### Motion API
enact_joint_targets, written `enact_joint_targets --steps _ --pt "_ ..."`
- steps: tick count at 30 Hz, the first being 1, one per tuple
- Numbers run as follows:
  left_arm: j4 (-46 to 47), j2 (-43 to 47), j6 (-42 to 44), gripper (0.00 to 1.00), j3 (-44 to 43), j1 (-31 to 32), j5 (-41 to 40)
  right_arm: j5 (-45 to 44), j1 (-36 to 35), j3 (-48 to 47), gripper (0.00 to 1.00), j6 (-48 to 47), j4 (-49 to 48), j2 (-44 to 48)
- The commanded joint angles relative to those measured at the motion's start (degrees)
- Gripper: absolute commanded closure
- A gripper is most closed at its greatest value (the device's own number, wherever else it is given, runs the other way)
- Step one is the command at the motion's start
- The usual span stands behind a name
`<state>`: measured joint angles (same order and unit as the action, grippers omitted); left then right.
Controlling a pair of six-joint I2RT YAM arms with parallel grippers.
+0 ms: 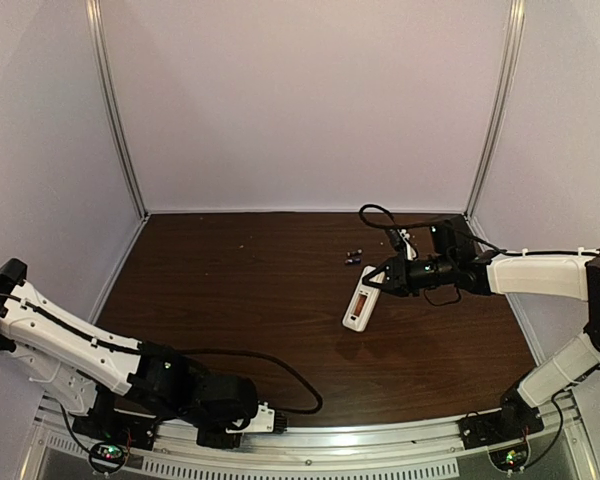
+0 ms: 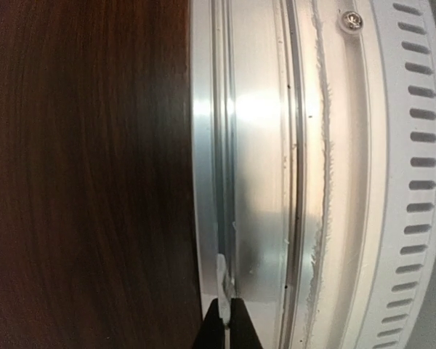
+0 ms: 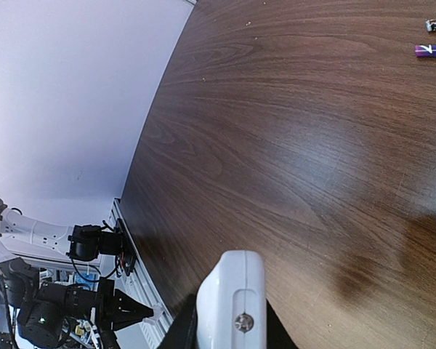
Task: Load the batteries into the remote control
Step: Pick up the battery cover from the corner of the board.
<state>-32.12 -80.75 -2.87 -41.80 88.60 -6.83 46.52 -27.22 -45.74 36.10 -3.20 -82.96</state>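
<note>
Remote control (image 1: 361,300), gripped at one end by the right fingers (image 3: 180,333), shows its open battery bay. Best laid bay-up on the tabletop (image 1: 240,290), batteries (image 1: 354,258) at its twelve o'clock; left fingers (image 2: 214,331) closed on a thin white piece.

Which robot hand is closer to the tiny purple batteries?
The right. The right gripper holds the remote control close beside the batteries. The left gripper sits shut at the near edge of the table, far from them.
</note>
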Motion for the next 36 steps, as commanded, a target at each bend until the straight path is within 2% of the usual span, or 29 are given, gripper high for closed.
enact_joint_targets --steps 1,9,17,18,23,25,28,32,36 --pt "11.99 1.30 4.37 1.00 -6.77 -0.73 -9.89 0.91 0.57 -0.59 1.00 -0.77 -1.22 -0.88" --pt "11.38 -5.13 8.58 1.00 -10.40 -0.77 -9.36 1.11 1.09 -0.30 1.00 -0.77 -1.52 -1.04" --pt "9.97 -8.32 8.85 0.98 -14.66 -1.71 -8.56 1.28 1.29 0.01 1.00 -0.70 -1.58 -0.67" --pt "9.97 -7.96 8.42 0.94 -14.78 -2.03 -8.65 1.29 1.27 0.03 1.00 -0.68 -1.63 -0.58" --pt "10.67 -1.68 3.60 0.61 -13.01 -6.57 -6.21 1.35 1.49 0.03 1.00 -0.77 -1.54 -0.43" --pt "10.75 1.04 0.86 0.56 -11.47 -10.18 -2.39 1.44 1.70 -0.05 1.00 -0.81 -1.60 -0.37" --pt "9.96 4.16 -3.00 0.42 -8.71 -12.36 2.05 1.41 1.82 -0.12 1.00 -0.91 -1.17 -0.12" --pt "8.17 7.12 -11.22 0.35 -4.87 -12.69 3.47 1.47 2.00 -0.01 1.00 -1.11 -0.75 -0.09" --pt "9.44 11.95 -27.18 0.34 0.12 -12.73 3.67 1.55 1.98 0.18 1.00 -1.00 -1.02 -0.25"
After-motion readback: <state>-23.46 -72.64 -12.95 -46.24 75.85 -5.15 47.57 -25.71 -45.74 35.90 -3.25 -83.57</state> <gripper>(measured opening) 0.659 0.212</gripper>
